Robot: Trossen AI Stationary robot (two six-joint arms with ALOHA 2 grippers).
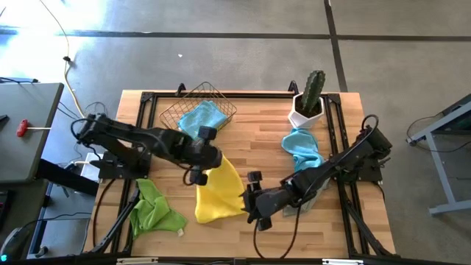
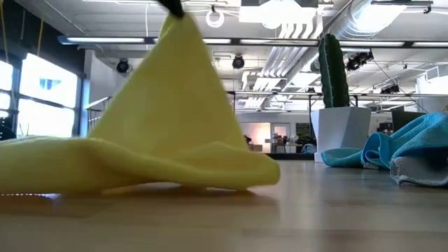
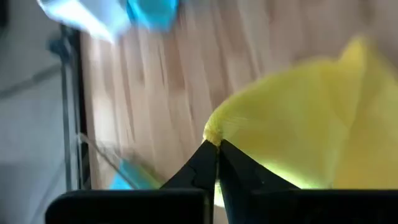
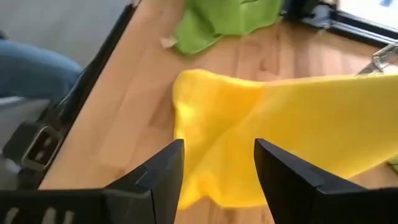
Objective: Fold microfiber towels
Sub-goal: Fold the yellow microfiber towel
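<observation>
Far left of tabletop [image 1: 257, 132]: lime green towel [image 1: 153, 208] crumpled near the front edge, partly over the side rail.

Left of centre: left gripper [image 1: 199, 174] over the yellow towel [image 1: 217, 193], fingers [image 3: 205, 167] pinched tight on one corner of it. Corner lifted high; in the low view cloth hanging as a peaked tent, lower edges spread flat on the wood. Rest of the yellow towel bunched toward the front of the tabletop.

Behind, at the back edge: wire basket [image 1: 176, 110] upright, light blue towel [image 1: 202, 118] lying in it.

Centre-right: right gripper [image 1: 250, 205] raised beside the yellow towel's right edge, fingers [image 4: 158, 171] spread wide, nothing between them but the cloth lying below; not holding.

Right: second light blue towel [image 1: 303, 149] heaped just in front of the white pot with cactus [image 1: 309, 99]. Grey towel [image 1: 307, 200] mostly hidden under the right arm, near the front right.

Right wrist view: blue-clad leg of a person [image 4: 31, 71] beyond the tabletop edge.
</observation>
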